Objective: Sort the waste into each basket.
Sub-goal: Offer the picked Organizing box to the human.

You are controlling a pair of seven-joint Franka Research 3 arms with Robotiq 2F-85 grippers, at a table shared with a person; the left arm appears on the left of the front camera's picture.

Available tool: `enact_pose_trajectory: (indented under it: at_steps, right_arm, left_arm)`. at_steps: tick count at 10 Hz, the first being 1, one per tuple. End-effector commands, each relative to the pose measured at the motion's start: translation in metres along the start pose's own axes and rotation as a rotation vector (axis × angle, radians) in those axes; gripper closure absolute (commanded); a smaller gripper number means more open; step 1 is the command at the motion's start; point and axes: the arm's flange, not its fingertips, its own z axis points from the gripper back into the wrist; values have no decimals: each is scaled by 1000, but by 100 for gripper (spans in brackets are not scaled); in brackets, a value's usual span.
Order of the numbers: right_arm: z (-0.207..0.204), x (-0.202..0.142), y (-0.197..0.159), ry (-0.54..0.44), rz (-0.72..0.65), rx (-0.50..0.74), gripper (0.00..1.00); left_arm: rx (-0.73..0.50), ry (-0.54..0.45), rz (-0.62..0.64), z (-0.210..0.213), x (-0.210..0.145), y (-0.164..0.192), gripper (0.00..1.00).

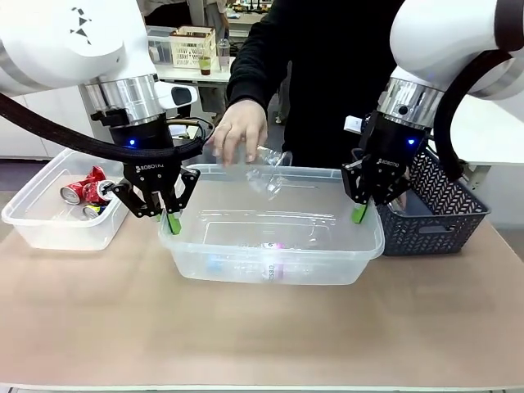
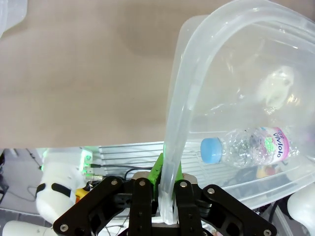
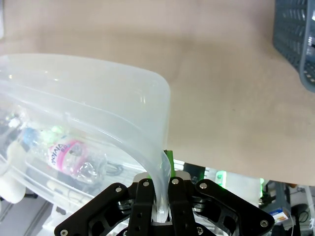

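A large clear tub (image 1: 360, 246) stands mid-table. My left gripper (image 1: 169, 221) is shut on its left rim (image 2: 179, 108), and my right gripper (image 1: 359, 214) is shut on its right rim (image 3: 128, 145). A clear plastic bottle lies on the tub's floor. It has a blue cap and a pink label (image 2: 251, 147); the same bottle (image 3: 69, 157) appears through the wall in the right wrist view. A person's hand (image 1: 239, 131) holds a clear bottle (image 1: 268, 164) over the tub's far rim. Left of the tub, a small clear bin (image 1: 33, 225) holds red-and-silver cans (image 1: 86, 190).
A dark blue-grey lattice basket (image 1: 442, 217) stands right of the tub, close to my right gripper. The person stands at the table's far side. Bare tabletop (image 1: 262, 336) lies in front of the tub.
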Motion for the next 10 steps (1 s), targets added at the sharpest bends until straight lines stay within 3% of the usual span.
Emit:
enact_pose_trajectory:
  at_steps: [1,10]
  right_arm:
    - [3,-3,0,0,3,-3,100]
    - [3,-3,0,0,3,-3,100]
  left_arm:
    - [2,2,6,1,2,8,100]
    - [2,2,6,1,2,8,100]
